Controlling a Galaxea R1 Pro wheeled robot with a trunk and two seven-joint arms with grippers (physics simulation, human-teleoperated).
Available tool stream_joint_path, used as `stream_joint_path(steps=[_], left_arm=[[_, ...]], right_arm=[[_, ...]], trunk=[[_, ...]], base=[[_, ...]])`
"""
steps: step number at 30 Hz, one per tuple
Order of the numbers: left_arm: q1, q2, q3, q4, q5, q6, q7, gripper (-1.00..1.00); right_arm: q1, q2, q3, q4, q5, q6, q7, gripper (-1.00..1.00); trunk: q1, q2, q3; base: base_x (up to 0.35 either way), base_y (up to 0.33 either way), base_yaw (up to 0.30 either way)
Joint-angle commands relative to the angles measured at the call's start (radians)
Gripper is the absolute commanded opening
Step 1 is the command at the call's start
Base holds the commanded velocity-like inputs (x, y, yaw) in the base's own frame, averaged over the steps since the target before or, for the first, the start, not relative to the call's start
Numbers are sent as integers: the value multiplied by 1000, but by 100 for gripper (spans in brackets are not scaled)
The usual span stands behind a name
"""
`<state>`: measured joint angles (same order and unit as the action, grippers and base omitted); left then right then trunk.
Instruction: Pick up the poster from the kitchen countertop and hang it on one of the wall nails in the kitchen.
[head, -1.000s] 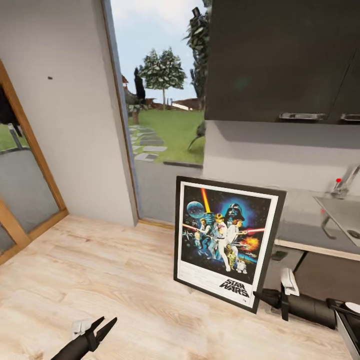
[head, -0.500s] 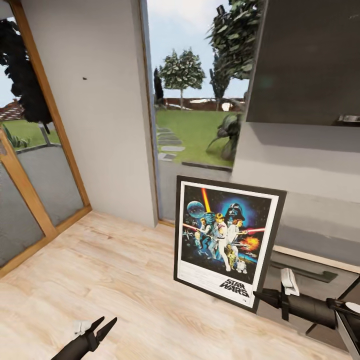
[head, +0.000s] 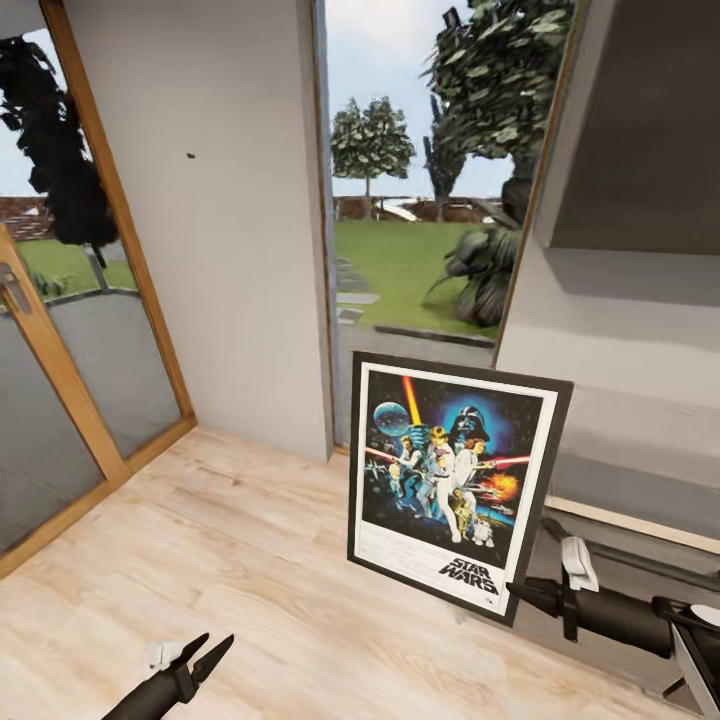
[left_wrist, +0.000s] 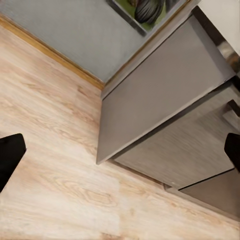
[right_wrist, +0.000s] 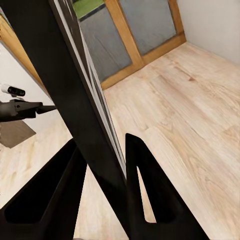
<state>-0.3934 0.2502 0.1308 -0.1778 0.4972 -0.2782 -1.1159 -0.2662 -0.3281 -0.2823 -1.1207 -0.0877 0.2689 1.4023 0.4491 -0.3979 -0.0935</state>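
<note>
The Star Wars poster (head: 455, 480) stands upright in mid-air over the wood floor, its artwork facing me. My right gripper (head: 522, 595) is shut on its lower right corner; in the right wrist view the black frame edge (right_wrist: 75, 100) runs between the two fingers (right_wrist: 140, 185). My left gripper (head: 215, 642) hangs low at the left, open and holding nothing, with its fingertips (left_wrist: 7, 155) far apart. A tiny dark wall nail (head: 190, 156) dots the pale grey wall panel, up and to the left of the poster. The countertop's front edge (head: 640, 527) shows behind the poster at the right.
A tall window (head: 420, 230) onto a garden stands between the nail's wall panel and the dark upper cabinet (head: 650, 130). A wood-framed glass door (head: 60, 370) is at the left. Light wood floor (head: 220, 540) stretches before me. A grey cabinet block (left_wrist: 165, 100) stands by the left gripper.
The whole picture has slid to the right: the camera has turned left. The sink, tap and cabinet handles have left the view. The poster and both grippers keep their places.
</note>
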Motion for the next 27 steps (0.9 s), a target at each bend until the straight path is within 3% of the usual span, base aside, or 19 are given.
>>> stream_joint_path(steps=[1,27], left_arm=[[-1,0,4,1,-3,-5,-3,100],[-1,0,4,1,-3,-4,-2,100]], right_arm=[[-1,0,0,-1,-3,12,4,-100],[-1,1,0,-1,-3,12,4,-100]], trunk=[[1,-2,-2],[1,-2,-2]], base=[[187,316,151],[200,316,258]])
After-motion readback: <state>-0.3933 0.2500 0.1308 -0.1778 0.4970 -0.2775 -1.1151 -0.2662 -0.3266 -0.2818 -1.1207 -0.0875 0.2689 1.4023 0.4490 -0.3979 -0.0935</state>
